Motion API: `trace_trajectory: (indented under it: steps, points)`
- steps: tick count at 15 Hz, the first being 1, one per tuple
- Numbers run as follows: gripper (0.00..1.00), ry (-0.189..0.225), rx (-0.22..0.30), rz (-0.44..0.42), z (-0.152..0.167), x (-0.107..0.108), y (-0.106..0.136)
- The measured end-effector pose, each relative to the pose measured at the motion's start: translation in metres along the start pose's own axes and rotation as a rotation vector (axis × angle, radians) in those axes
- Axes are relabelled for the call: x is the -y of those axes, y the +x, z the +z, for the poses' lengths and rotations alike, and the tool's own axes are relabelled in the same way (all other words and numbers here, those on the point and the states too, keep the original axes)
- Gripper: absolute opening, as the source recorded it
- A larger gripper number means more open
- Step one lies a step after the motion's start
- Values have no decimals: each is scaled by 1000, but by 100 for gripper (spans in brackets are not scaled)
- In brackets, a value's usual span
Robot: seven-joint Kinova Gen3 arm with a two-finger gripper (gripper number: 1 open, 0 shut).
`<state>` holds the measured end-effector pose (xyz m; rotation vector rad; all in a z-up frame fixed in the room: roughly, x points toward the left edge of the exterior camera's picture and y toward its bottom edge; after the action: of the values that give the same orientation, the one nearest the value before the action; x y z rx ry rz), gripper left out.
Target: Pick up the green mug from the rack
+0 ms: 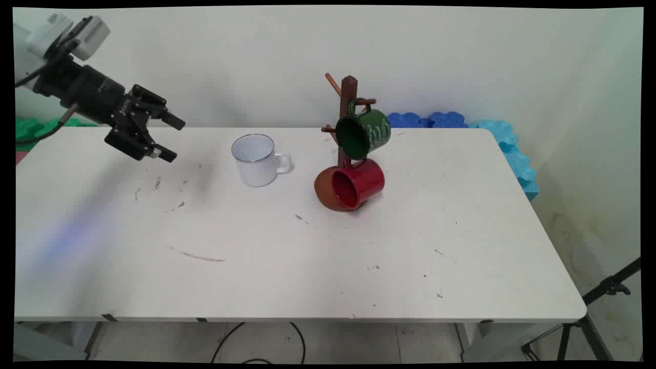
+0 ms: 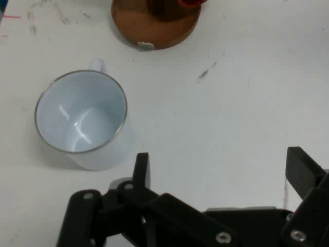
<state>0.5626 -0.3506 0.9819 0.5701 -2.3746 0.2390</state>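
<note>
Tool (image 1: 171, 137) and white mug (image 1: 255, 160)
Your tool hangs upper left, jaws apart, empty; mug stands upright to its right, well apart.

White mug (image 1: 256, 160) upright on white table (image 1: 307, 266), beside wooden mug tree (image 1: 348, 110) holding green mug (image 1: 365, 134) and red mug (image 1: 356, 183); blue foam (image 1: 482, 130) behind.

Round brown wooden stand base (image 2: 154, 28) cut off by hand view's top edge; red enamel mug (image 2: 191, 2) barely showing.
</note>
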Motion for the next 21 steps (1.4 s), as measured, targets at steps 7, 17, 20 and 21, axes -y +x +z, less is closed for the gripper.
trace_trajectory:
  steps: [7, 17, 20, 21]
  points:
    - [100, 6, -71, -125, 25, -36, 50]
    - [100, 25, -227, -413, 118, -99, 156]
    - [100, 44, -256, -467, 148, -111, 171]
    - [100, 55, -264, -483, 159, -115, 176]
